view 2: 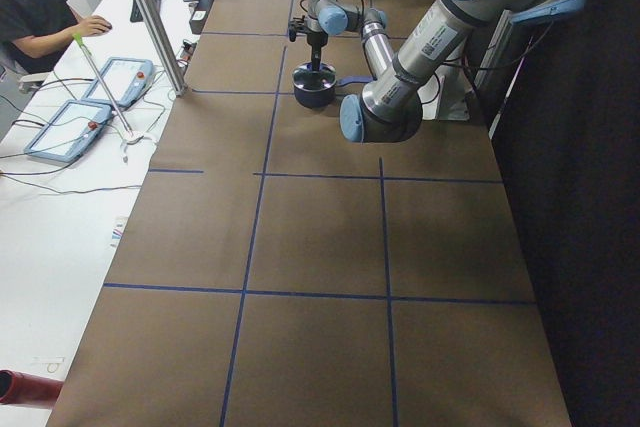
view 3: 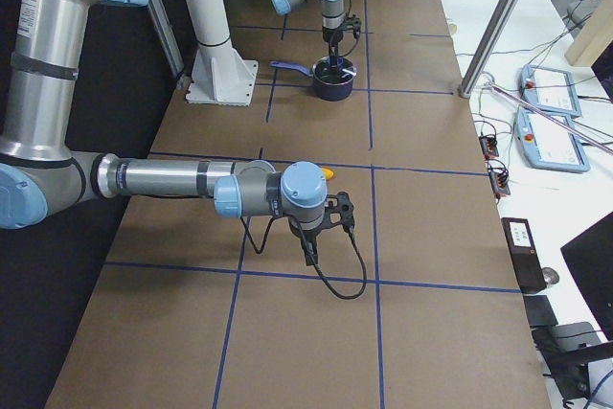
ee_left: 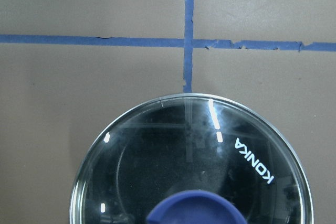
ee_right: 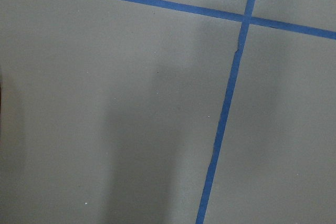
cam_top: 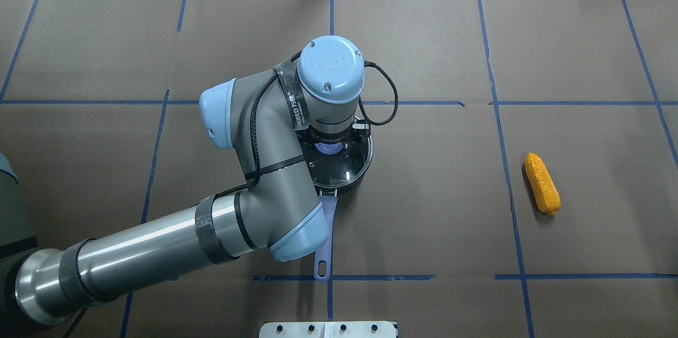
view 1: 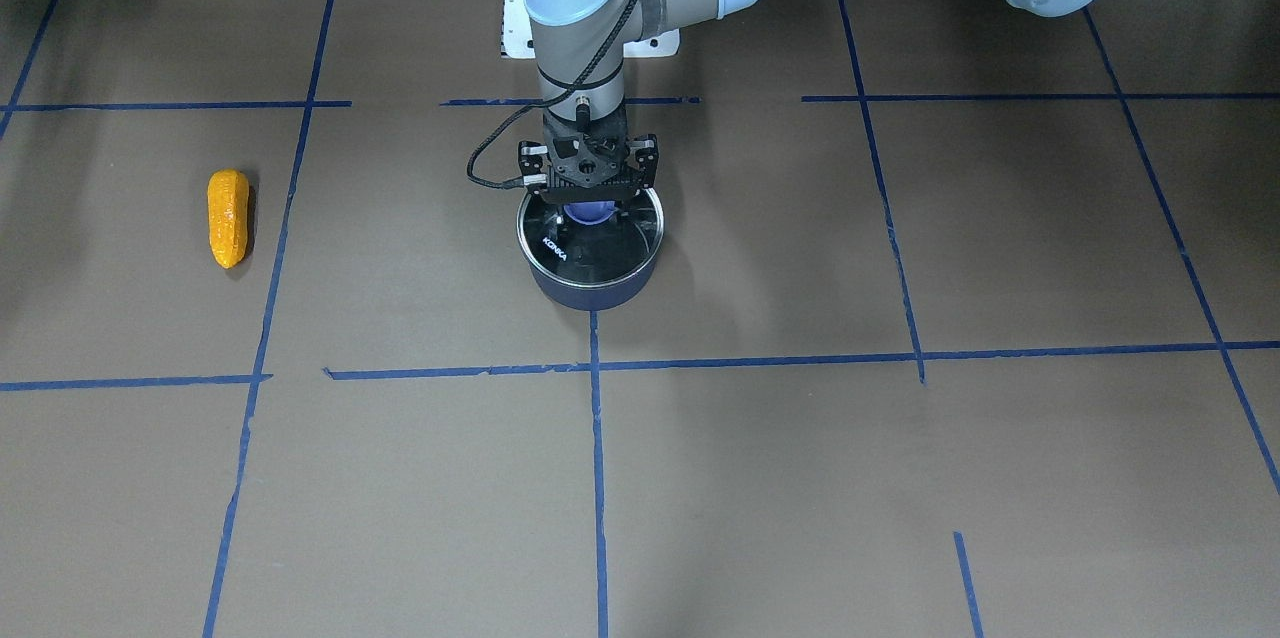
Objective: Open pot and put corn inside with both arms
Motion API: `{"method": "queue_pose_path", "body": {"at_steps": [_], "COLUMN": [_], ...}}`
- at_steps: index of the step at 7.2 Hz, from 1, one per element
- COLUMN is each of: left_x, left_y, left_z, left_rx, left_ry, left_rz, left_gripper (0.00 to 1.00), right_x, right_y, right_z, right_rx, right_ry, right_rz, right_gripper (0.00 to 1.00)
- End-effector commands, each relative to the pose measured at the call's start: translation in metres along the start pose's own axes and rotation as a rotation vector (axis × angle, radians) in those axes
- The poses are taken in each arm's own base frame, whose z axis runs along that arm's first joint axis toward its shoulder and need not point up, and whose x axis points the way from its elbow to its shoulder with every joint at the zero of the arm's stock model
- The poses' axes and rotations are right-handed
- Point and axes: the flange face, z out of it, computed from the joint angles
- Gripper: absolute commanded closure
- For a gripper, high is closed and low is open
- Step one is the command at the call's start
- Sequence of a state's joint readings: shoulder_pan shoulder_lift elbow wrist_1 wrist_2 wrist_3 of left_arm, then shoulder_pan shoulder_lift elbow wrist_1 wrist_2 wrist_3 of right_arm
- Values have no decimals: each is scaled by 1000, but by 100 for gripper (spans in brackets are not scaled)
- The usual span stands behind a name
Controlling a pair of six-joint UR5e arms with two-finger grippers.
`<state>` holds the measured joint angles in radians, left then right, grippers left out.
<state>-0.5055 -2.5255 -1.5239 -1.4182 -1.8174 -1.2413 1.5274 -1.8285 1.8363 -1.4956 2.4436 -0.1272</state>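
Note:
The pot (view 1: 590,280) stands mid-table with its glass lid (ee_left: 157,166) on and its periwinkle handle (cam_top: 324,242) pointing toward the robot's base. My left gripper (view 1: 590,214) points straight down over the lid. Its fingers (view 1: 552,210) stand on either side of the blue knob (view 1: 590,211) with small gaps, so it is open. The corn (view 1: 228,216) lies alone on the table on my right side; it also shows in the overhead view (cam_top: 542,183). My right gripper (view 3: 311,246) hangs over bare table near the corn (view 3: 328,172); I cannot tell whether it is open or shut.
The white base stand (view 3: 215,55) is at the robot's edge. Blue tape lines grid the brown table. An operator (view 2: 40,7) sits at a side desk with teach pendants (view 2: 70,127), off the table.

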Motion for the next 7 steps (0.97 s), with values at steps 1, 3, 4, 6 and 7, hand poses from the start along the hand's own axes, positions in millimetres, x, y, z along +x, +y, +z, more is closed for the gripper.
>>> {"method": "queue_pose_path", "body": {"at_steps": [1, 3, 4, 6, 7], "left_x": [1, -80, -143, -214, -244], "left_y": [-1, -10, 3, 9, 15], "left_z": [-20, -68, -43, 1, 29], "left_rx": [21, 90, 81, 59, 52], "left_ry": [37, 83, 34, -27, -24], "left_rz": [-2, -24, 17, 120, 119], "left_gripper": [100, 100, 100, 100, 100], "right_x": [2, 2, 1, -5, -7], "right_y": [1, 1, 0, -1, -2], "right_z": [2, 4, 5, 11, 13], "right_rx": [-5, -8, -10, -25, -30], "right_ry": [-1, -1, -2, -10, -15], "right_rz": [4, 3, 3, 20, 17], "right_gripper": [0, 0, 0, 0, 0]}}
